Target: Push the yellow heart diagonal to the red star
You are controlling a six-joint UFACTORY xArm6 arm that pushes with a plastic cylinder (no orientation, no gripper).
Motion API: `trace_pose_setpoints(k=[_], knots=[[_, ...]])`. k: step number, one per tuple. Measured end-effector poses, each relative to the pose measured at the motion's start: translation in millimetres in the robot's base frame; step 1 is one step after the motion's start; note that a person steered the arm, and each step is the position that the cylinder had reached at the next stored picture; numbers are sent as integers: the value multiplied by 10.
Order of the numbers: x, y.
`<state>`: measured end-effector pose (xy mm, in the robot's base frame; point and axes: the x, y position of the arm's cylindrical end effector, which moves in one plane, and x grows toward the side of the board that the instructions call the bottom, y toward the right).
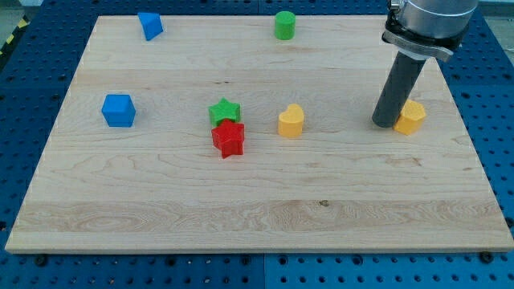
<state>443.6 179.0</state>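
Note:
The yellow heart (pixel 291 121) lies near the board's middle, to the right of the red star (pixel 229 139) and slightly above it. The red star touches the green star (pixel 224 111), which sits just above it. My tip (pixel 385 124) rests on the board at the view's right, far to the right of the yellow heart. It is right against the left side of a yellow hexagonal block (pixel 410 117).
A blue cube (pixel 118 110) lies at the left. A blue angular block (pixel 149 26) sits at the top left. A green cylinder (pixel 284 25) stands at the top middle. The wooden board (pixel 257 217) lies on a blue perforated table.

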Motion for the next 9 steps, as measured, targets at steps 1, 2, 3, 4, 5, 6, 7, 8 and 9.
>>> trace_pose_setpoints(k=[1,2,3,4,5,6,7,8,9], knots=[[13,0],[13,0],[160,-50],[301,-140],[345,-250],[-106,-461],[-236,-792],[-145,-912],[-124,-1003]])
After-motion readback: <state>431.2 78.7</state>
